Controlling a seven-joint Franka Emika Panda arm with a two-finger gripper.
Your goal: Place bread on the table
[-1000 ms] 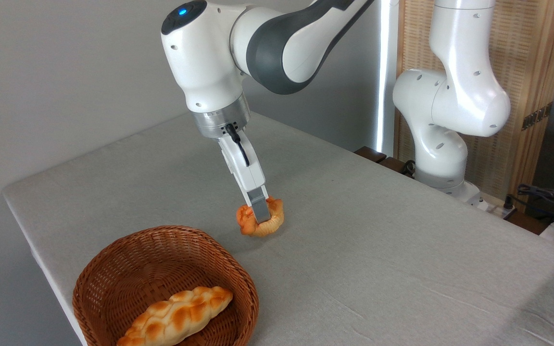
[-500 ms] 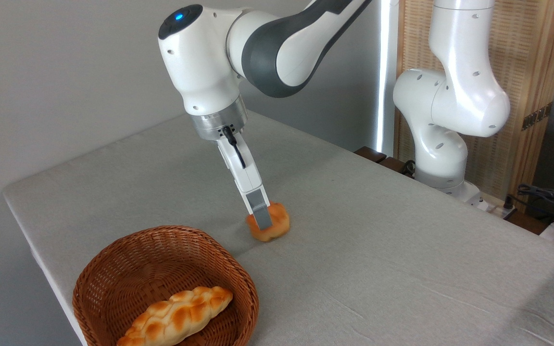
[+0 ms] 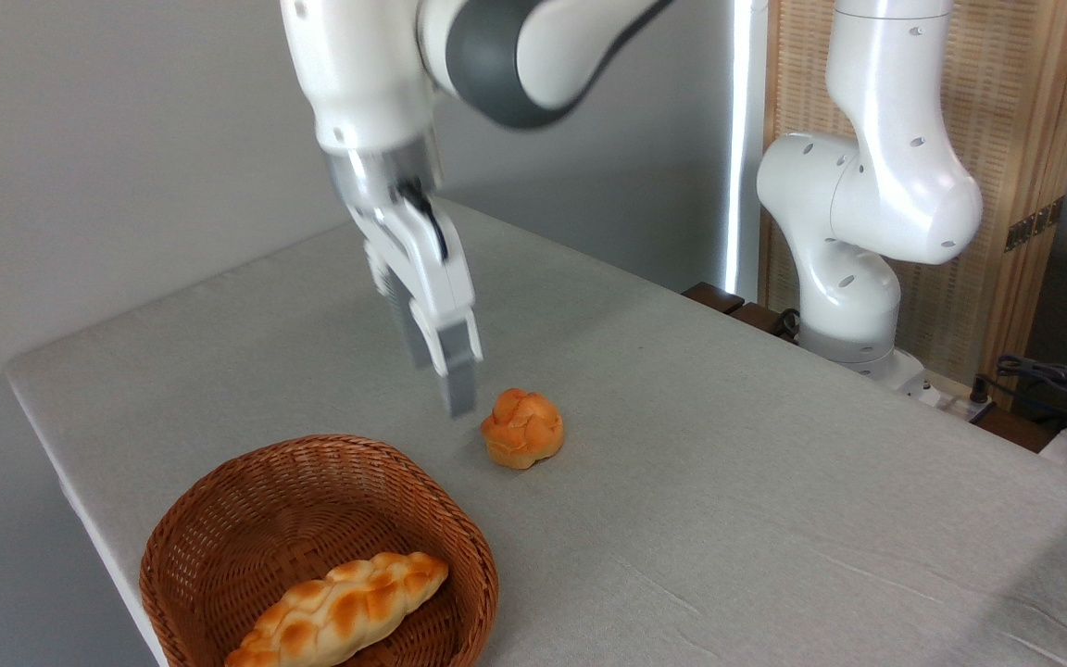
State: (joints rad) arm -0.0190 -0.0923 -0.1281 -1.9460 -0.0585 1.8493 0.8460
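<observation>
Wicker basket with braided loaf; bread on table; gripper spread, empty.

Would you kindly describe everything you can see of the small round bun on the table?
The bread is a small, round, knobbly bun, golden-orange on top with a paler base and a glossy baked look. It sits upright on the grey cloth of the table, right of and beyond the wicker basket. Nothing grips it: the gripper hangs blurred just to its left, apart from it. Only the table touches it.

Matt grey cloth table, woven wicker basket, seemingly glossy bread
</observation>
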